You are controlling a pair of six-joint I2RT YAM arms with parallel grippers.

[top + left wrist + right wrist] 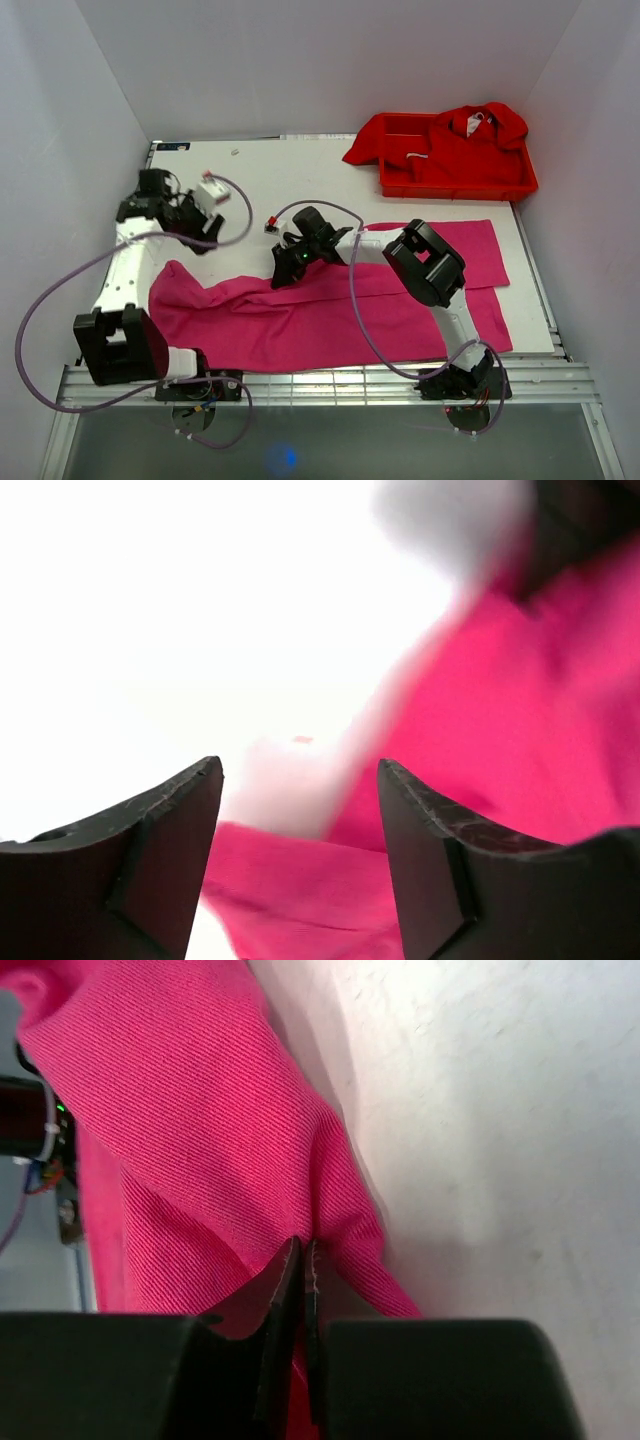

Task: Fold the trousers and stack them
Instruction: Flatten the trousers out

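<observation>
Two arms stand at the near edge of the table (290,170). Close to us, the trousers (330,320) lie flat on it. They are long and pink, and both legs stretch off to the right. A bit further back, we see the right gripper (304,1260) squeezed tight on a little fold at the far edge of the trousers, near the middle. The left gripper (300,780) is spread wide with nothing in it. It hangs by the left end of the trousers, where pink cloth meets white table. Far back on the right sits a red tray (455,187) with red clothes (470,135) in it. One piece spills over its left side.
</observation>
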